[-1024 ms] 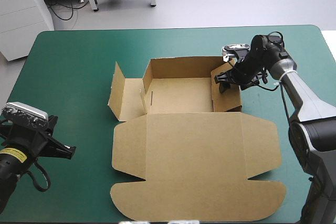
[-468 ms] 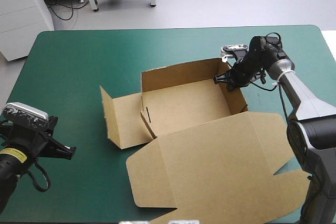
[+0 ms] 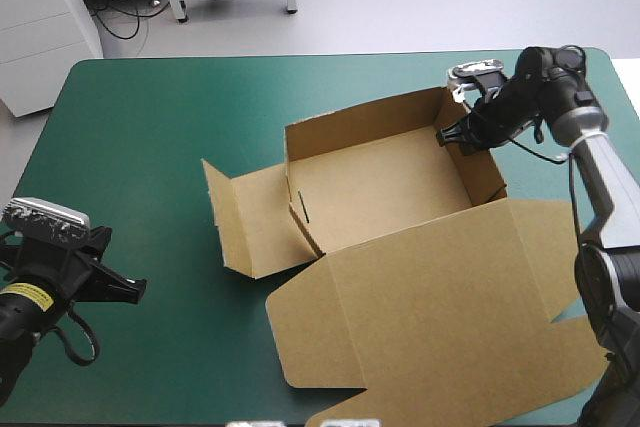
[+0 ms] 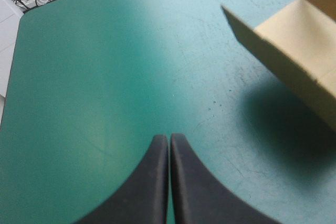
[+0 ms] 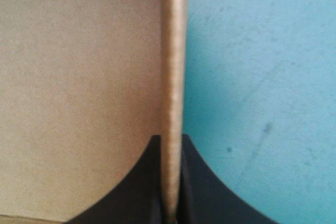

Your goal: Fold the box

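Box (image 3: 385, 182) half formed: back and right walls raised, left panel partly raised and lid lying flat, untucked; right wall pinched by right gripper (image 5: 170, 140), left gripper (image 4: 169, 142) closed on nothing

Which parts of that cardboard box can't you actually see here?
High view: the lid of the box runs off the bottom edge.
Left wrist view: only one flap shows, cut off by the frame.
Right wrist view: little shows beyond the wall clamped in the right gripper.
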Controlling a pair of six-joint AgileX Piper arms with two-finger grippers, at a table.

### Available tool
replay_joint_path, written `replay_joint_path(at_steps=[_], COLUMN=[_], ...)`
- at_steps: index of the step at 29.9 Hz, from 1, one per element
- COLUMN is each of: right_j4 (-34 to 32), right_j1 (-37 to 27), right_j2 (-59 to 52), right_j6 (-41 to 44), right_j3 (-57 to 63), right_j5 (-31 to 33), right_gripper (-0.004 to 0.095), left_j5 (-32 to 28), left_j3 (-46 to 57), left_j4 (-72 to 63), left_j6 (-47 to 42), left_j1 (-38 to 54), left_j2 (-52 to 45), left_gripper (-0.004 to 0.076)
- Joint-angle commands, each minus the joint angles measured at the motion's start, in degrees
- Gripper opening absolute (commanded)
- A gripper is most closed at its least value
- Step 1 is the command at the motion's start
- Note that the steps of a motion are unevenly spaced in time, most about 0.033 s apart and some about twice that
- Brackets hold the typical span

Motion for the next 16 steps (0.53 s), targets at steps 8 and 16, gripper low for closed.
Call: replay_joint_path(at_steps=[8, 16], right_j4=[10.88, 8.84], right_j1=[-9.1, -9.1], right_j2=[-11.83, -13.86], right_j6=[-6.14, -7.0], right_j3=[-2.01, -1.91], right_j5=[1.21, 1.21], right_gripper=[-0.0023, -0.0023], left_j5=[-5.51, -12.07], left_j3=[-1.69, -1.69], left_j4=[-3.45, -22.11], left_j6=[-5.95, 4.02], left_j1=[-0.06, 0.87], left_j2=[10.08, 21.8], left_gripper=[-0.0006, -0.0006])
